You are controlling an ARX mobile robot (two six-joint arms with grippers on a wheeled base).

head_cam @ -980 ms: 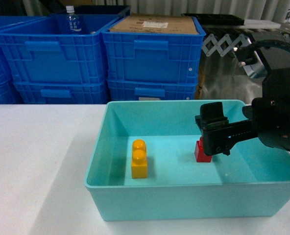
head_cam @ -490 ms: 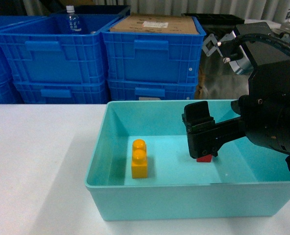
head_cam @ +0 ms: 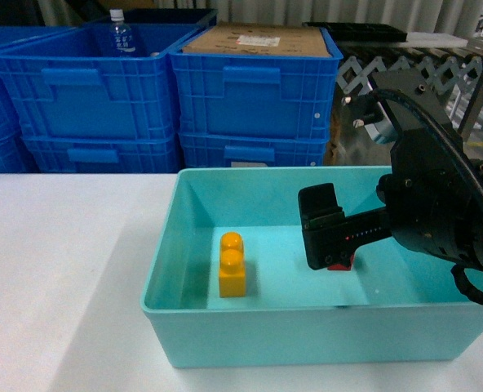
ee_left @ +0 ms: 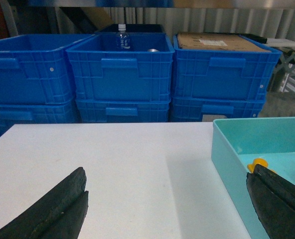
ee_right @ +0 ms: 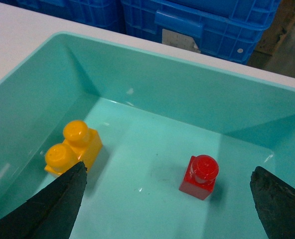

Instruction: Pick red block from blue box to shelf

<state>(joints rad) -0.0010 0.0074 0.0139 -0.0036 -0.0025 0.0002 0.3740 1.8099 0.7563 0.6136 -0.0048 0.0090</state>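
The red block (ee_right: 200, 177) stands upright on the floor of the blue box (ee_right: 162, 89), right of centre. My right gripper (ee_right: 168, 169) is open above the box, its fingers wide, still short of the block and not touching it. From the head camera the right gripper (head_cam: 326, 237) covers most of the red block (head_cam: 340, 263). My left gripper (ee_left: 166, 174) is open and empty over the white table, just left of the blue box (ee_left: 227, 159). The shelf is out of view.
A yellow two-stud brick (head_cam: 232, 265) stands in the left part of the blue box (head_cam: 307, 335). Stacked dark blue crates (head_cam: 250, 90) line the far side of the white table (head_cam: 62, 269), one holding a water bottle (head_cam: 121, 33), another cardboard (head_cam: 258, 39).
My right gripper has moved left and slightly lower above the box, over the red block, which now shows less from the head camera. The blocks and the box have not moved.
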